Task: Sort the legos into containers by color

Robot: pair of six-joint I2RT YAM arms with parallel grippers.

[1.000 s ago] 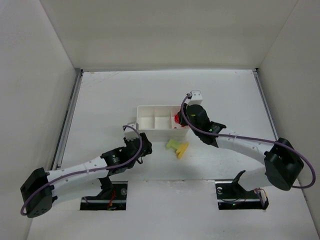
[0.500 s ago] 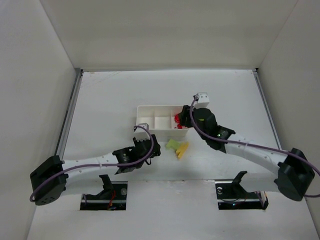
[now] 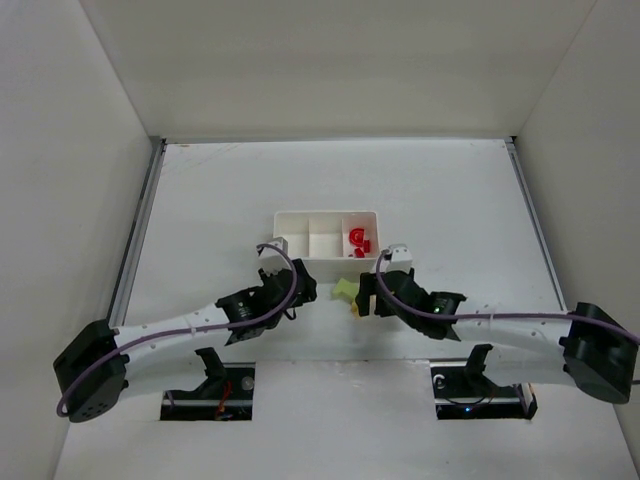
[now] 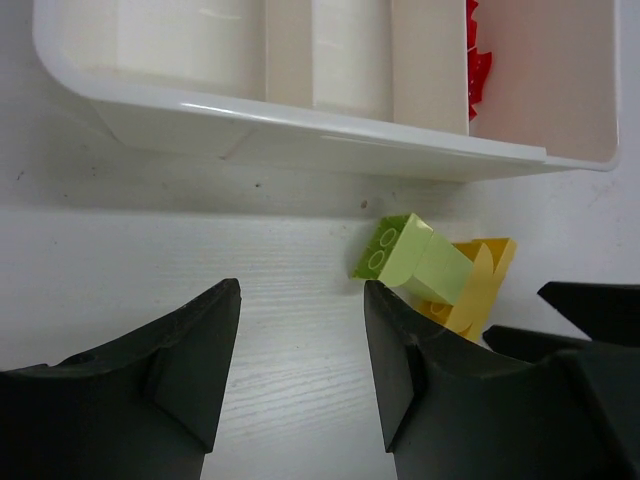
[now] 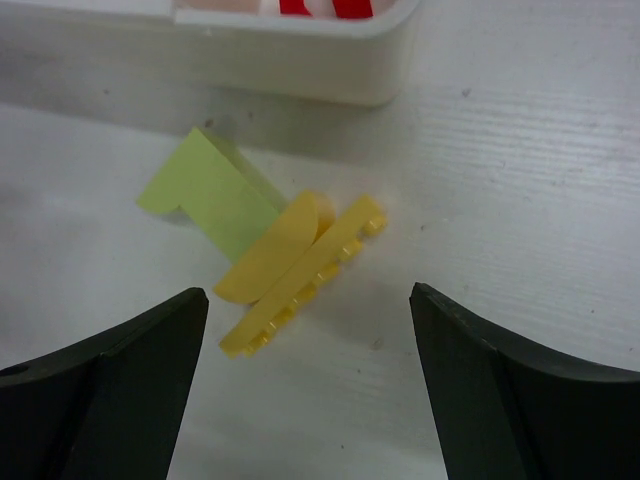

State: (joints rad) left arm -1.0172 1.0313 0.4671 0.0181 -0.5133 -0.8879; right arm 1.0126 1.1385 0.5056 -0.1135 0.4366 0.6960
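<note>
So both arms are down low on the table, just in front of the white tray. The red legos sit in the tray's right-hand compartment as the top camera sees it, and you can catch a bit of red in both wrist views too.

The other pieces are outside the tray, in a little pile on the table just beside its front wall, near the right end. The light green lego lies on its side with two studs facing the left wrist camera. It's touching the yellow legos, which look like one rounded piece and one flat studded plate pressed together.

The left pincer has its jaws apart with nothing between them. It hangs over bare table just left of the green piece, and its right finger is close to that piece. The right pincer is spread wide and holds nothing either, with one finger on each side of the pile. I can't tell if either finger is actually touching a brick.
</note>
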